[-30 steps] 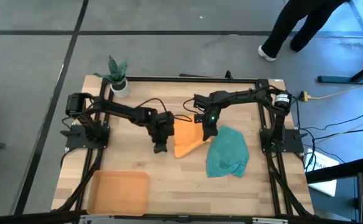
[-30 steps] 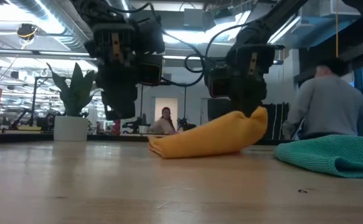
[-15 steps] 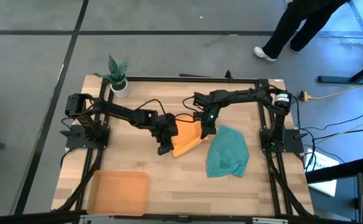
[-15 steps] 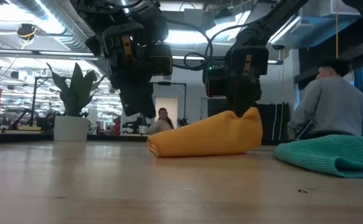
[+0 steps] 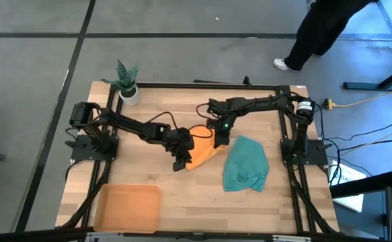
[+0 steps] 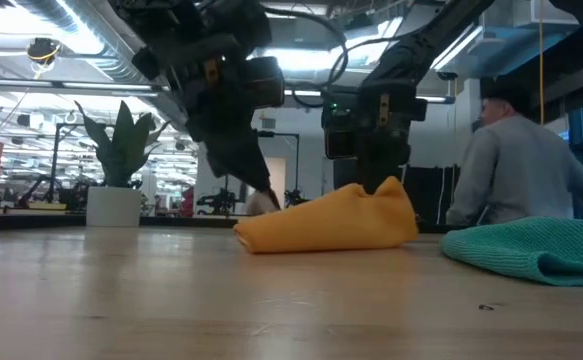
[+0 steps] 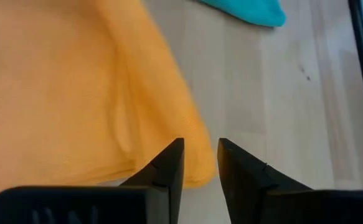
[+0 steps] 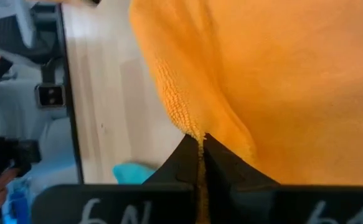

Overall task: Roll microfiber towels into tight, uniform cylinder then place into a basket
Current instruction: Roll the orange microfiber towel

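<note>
The orange towel [image 5: 199,152] lies bunched at the table's middle, its near part on the wood. My right gripper [image 5: 217,140] is shut on the towel's far right end. My left gripper [image 5: 180,163] is at the towel's near left corner [image 7: 197,169], tipped toward it. Its fingers stand a narrow gap apart, one on each side of that corner. The teal towel [image 5: 245,165] lies crumpled on the table to the right. The orange-tan basket [image 5: 128,207] sits at the near left corner. My left gripper has its fingertips [image 7: 174,155] at the towel's near left corner; I cannot tell whether they touch the cloth. My right gripper pinches a fold of the orange towel's edge [image 8: 197,132] between its two shut fingers, from above. That end [image 6: 389,190] is held up, and the rest slopes down to the table.
A small plant in a white pot [image 5: 128,89] stands at the far left corner. A person sits beyond the table in the low view [image 6: 516,165], and a person's legs [image 5: 310,37] pass behind the far edge. Bare wood lies along the near edge.
My left gripper has gone toward the table's right to the orange towel's near left corner, tipping toward it. My right gripper has shifted a little toward the table's left with the raised end of the towel, which has bunched up more.
</note>
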`<state>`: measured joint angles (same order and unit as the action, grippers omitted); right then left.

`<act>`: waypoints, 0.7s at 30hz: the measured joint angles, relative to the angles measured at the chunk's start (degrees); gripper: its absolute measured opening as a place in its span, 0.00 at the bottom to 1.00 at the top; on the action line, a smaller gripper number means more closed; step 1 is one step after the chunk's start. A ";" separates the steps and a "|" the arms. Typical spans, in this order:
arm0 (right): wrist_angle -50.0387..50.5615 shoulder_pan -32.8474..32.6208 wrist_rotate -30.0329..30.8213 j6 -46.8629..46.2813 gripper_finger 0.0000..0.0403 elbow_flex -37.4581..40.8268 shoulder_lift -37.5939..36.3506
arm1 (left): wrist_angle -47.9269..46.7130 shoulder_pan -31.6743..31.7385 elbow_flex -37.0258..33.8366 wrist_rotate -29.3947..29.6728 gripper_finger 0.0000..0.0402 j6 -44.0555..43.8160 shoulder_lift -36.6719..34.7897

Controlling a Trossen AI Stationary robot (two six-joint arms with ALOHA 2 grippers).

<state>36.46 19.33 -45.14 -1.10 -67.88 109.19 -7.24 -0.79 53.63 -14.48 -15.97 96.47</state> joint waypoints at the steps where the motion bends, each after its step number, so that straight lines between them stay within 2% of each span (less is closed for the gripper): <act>1: -0.73 0.00 0.65 -0.48 0.03 -0.02 0.00 | 0.14 -0.24 0.00 0.01 0.21 0.01 0.00; 15: -2.16 0.05 1.88 -3.37 0.03 -0.04 0.00 | 0.26 -3.44 0.00 6.50 0.21 -6.29 0.00; 21: -2.18 0.44 3.65 -4.40 0.03 -0.04 0.00 | 0.26 -3.44 0.00 8.83 0.21 -6.47 0.00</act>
<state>34.28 19.77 -41.50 -5.50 -67.92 109.19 -6.98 -4.23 53.63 -5.65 -22.44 96.47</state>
